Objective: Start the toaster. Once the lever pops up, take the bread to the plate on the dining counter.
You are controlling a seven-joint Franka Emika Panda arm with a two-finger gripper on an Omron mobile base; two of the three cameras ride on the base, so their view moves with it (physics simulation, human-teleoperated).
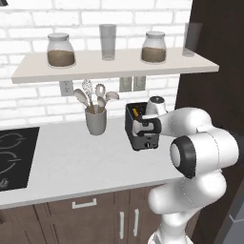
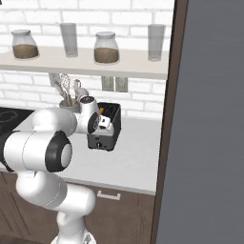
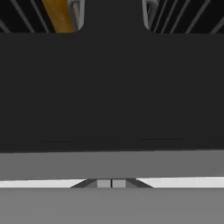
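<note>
One toaster [image 1: 141, 128], one bread [image 3: 59, 15]

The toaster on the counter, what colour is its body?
Dark grey-black. The toaster shows best in the left base view, beside the grey utensil cup.

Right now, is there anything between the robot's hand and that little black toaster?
Nothing visible stands between them. The tool, its tips shut together, is right up against the front of the toaster; the hand view looks straight onto the dark wall. The utensil cup stands off to the side on the worktop.
</note>
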